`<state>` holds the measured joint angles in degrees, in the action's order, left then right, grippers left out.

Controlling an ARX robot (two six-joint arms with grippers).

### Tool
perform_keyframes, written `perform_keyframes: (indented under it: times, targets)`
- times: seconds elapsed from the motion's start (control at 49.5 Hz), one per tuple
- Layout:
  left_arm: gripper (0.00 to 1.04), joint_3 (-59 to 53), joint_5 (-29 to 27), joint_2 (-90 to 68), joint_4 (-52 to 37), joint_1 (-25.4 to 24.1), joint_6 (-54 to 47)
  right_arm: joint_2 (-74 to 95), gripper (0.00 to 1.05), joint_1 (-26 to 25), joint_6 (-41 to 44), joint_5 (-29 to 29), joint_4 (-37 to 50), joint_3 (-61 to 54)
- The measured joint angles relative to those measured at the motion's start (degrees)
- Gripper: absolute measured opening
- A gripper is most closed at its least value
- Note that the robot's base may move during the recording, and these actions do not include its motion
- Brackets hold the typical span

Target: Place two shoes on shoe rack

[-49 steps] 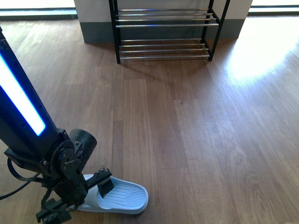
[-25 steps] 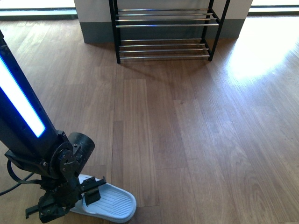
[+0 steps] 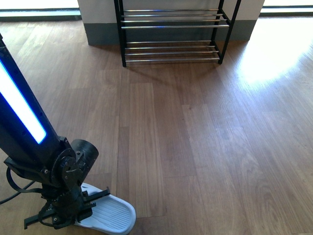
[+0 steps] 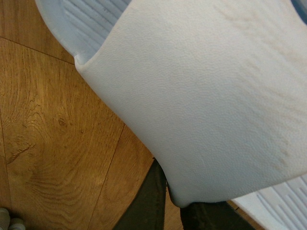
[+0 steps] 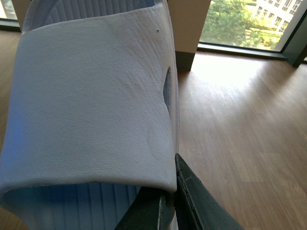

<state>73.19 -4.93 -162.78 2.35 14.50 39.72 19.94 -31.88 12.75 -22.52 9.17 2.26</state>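
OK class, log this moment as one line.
left claw: shut on white slipper | right claw: shut on second slipper | shoe rack: no shoes on it

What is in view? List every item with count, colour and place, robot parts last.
shoe rack: one, black frame with chrome rods, far end by the wall, bare.
floor slipper: one, white, on the floor near the robot's left.
second slipper: one, white, right wrist view only.
floor: brown wood planks.
left arm: black with lit strip, front view's left.
left gripper: black, shut on the floor slipper's strap.
right gripper: black, shut on the second slipper's strap.
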Motion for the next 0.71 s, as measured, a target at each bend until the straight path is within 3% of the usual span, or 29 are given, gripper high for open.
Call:
perform_keyframes:
  times: [0.344,0.708]
  targets:
    - [0.02,0.0,-0.3,0.0,0.0,0.0,-1.8,0.0,0.02,0.0,0.0,0.0,0.0,0.0]
    - [0.02,-5.2,-4.6,8.3,-3.8,-1.8,-17.9,0.0,0.02,0.0,0.0,0.0,0.0,0.0]
